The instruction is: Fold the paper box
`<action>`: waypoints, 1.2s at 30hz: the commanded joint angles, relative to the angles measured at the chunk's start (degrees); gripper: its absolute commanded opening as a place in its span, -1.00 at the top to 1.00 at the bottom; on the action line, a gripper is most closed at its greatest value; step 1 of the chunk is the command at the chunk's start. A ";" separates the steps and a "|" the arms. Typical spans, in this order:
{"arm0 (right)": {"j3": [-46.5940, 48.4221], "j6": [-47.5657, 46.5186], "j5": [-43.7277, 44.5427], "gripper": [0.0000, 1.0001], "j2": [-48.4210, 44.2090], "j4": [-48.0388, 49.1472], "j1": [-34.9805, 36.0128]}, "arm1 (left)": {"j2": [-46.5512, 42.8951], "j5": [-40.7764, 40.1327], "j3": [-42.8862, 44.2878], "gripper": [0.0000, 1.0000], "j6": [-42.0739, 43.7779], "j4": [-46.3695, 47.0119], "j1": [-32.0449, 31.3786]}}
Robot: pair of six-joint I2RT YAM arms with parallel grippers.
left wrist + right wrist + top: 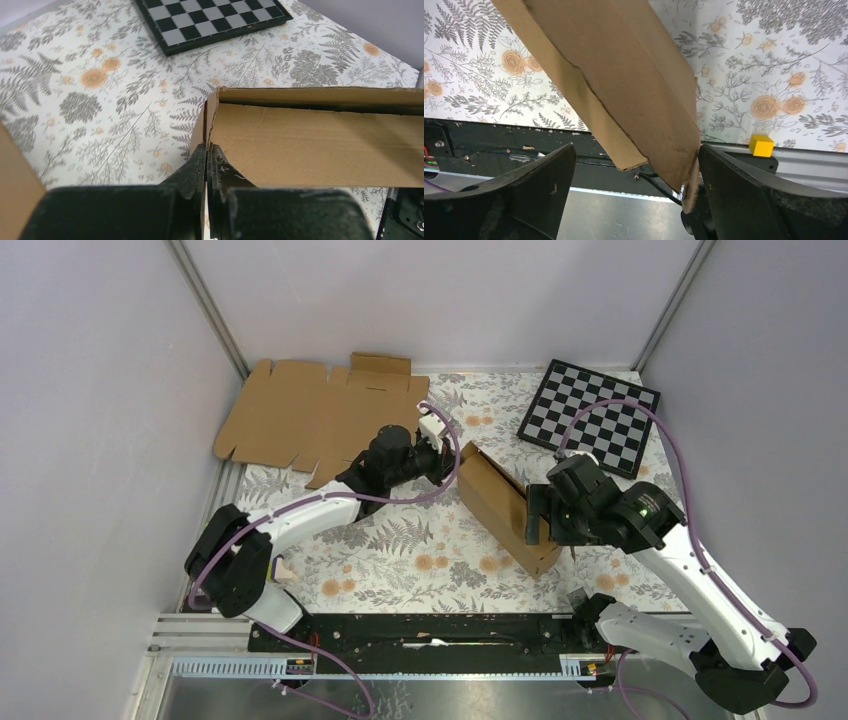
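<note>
Nearest the lens, black right gripper [636,150] spread wide, fingers [524,185] on either side of the near end of the plain brown corrugated paper box [497,505], right-hand finger touching its edge. Black left gripper [206,155] closed to a sliver, pinching the box's far end corner. Box held up diagonally above, and just right of the middle of, the floral-patterned tabletop [400,550], reaching toward the near edge. Flat brown cardboard sheet [310,415] at the far left corner; black-and-white checkerboard [590,415] at the far right corner.
</note>
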 commanded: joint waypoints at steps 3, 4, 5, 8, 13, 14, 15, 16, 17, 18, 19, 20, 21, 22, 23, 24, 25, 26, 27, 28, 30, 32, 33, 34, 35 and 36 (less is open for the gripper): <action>-3.60 3.74 -3.41 -0.94 -0.56 0.66 -0.19 | -5.86 -9.85 -1.75 1.00 -3.16 -12.01 -0.04; -4.07 3.87 -3.68 -0.93 -0.47 1.57 -0.14 | -6.67 -10.86 -1.86 1.00 -3.39 -13.17 -0.08; -4.38 4.10 -3.77 -0.90 -0.26 2.71 -0.14 | -7.44 -11.71 -2.03 1.00 -3.59 -14.01 -0.08; -4.41 4.41 -3.49 -0.82 0.54 5.26 -0.17 | -9.74 -12.95 -3.41 1.00 -4.08 -14.81 -0.03; -2.89 4.45 -3.73 -0.62 2.80 6.33 -0.12 | -12.07 -15.73 -4.27 1.00 -5.02 -16.46 -0.07; -2.67 4.47 -3.61 -0.57 3.11 6.31 -0.16 | -12.24 -15.76 -4.25 1.00 -5.07 -16.85 -0.03; -2.56 4.44 -3.46 -0.54 3.24 6.31 -0.19 | -12.40 -15.77 -4.40 1.00 -5.14 -16.82 -0.07; -2.40 4.40 -2.70 -0.53 3.28 6.30 -0.31 | -12.59 -15.76 -4.57 1.00 -5.30 -16.66 -0.01; -2.07 4.17 -1.69 -0.53 3.32 6.22 -0.35 | -12.65 -15.70 -4.70 1.00 -5.33 -16.49 0.00; -1.60 3.68 -0.59 -0.53 3.28 5.91 -0.29 | -12.66 -15.62 -4.72 1.00 -5.34 -16.37 -0.02; -0.67 2.98 0.95 -0.55 3.46 5.24 -0.47 | -12.65 -15.66 -4.66 1.00 -5.23 -16.23 -0.02; 0.57 1.96 2.27 -0.57 3.99 4.26 -0.59 | -12.62 -15.58 -4.52 1.00 -5.17 -16.26 -0.07; 2.34 0.90 3.50 -0.62 4.59 3.20 -0.74 | -12.54 -15.47 -4.20 1.00 -5.04 -16.23 -0.04; 3.54 -0.23 4.39 -0.67 5.25 1.94 -0.86 | -12.43 -15.39 -3.94 1.00 -4.93 -16.23 -0.07; 4.37 -1.11 5.13 -0.72 5.82 1.00 -0.97 | -12.26 -15.24 -3.59 1.00 -4.90 -16.24 -0.12; 4.90 -1.93 6.10 -0.77 6.33 -0.02 -0.93 | -12.12 -15.04 -3.26 1.00 -4.90 -16.20 -0.04; 5.07 -2.53 7.35 -0.79 6.71 -1.01 -0.97 | -11.80 -14.99 -2.98 1.00 -4.90 -16.15 -0.07; 5.18 -2.97 9.04 -0.80 6.95 -1.81 -0.95 | -11.48 -14.73 -2.63 1.00 -4.90 -16.03 -0.07; 5.19 -3.30 10.52 -0.79 7.10 -2.55 -0.96 | -10.90 -14.41 -2.17 1.00 -4.85 -15.94 -0.14; 5.20 -3.61 11.76 -0.73 7.10 -3.00 -1.02 | -10.29 -14.17 -1.73 1.00 -4.82 -15.93 -0.12; 5.47 -3.77 12.44 -0.44 6.93 -3.63 -1.03 | -9.21 -13.83 -0.88 1.00 -4.88 -15.94 -0.16; 5.90 -3.37 11.81 -0.13 6.67 -4.02 -1.07 | -8.58 -13.79 -0.07 1.00 -4.97 -15.99 -0.45; 6.12 -3.11 11.48 0.03 6.55 -4.29 -1.09 | -8.35 -13.83 0.27 1.00 -5.07 -15.95 -0.55; 6.38 -2.83 11.28 0.10 6.47 -4.66 -1.09 | -8.14 -13.83 0.67 1.00 -5.07 -15.93 -0.79; 6.66 -2.64 11.18 0.16 6.46 -5.16 -1.15 | -7.88 -13.83 1.10 1.00 -5.03 -15.95 -0.95; 7.02 -2.56 11.07 0.16 6.44 -5.73 -1.22 | -7.65 -13.97 1.61 1.00 -4.93 -16.07 -1.19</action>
